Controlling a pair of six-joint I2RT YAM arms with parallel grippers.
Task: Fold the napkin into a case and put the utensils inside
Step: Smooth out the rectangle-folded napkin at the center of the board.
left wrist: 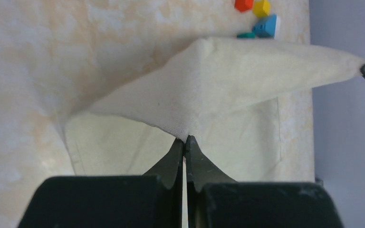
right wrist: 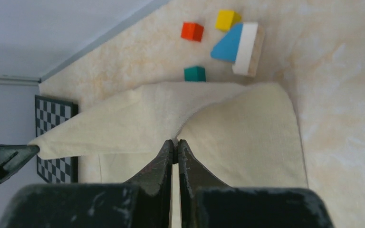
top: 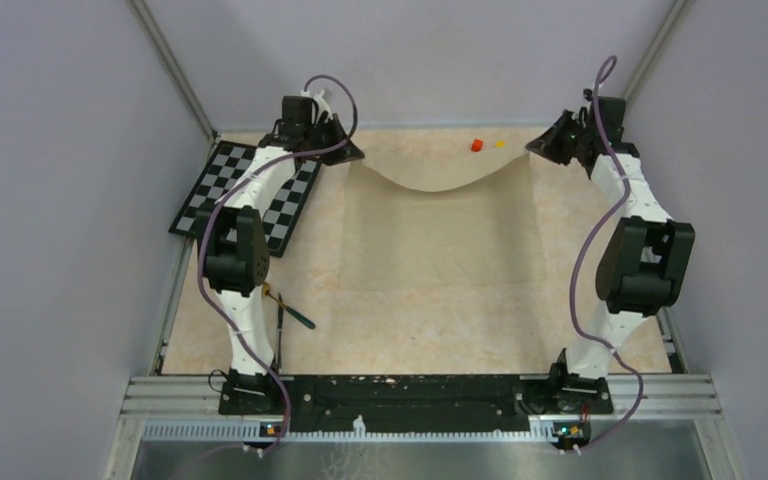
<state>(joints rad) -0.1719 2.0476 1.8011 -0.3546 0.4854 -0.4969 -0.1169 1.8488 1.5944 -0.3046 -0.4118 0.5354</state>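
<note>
Firmly pinched, left hand (left wrist: 185,140) on one napkin (left wrist: 228,76) corner, right hand (right wrist: 176,141) on the other.

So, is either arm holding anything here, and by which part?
Both hold the napkin: the left fingers pinch its far left corner, the right fingers its far right corner, with the far edge sagging between them.

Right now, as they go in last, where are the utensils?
In the top view the utensils lie on the near-left tabletop, just right of the left arm, nearer than the checkerboard and off the napkin's left edge.
</note>
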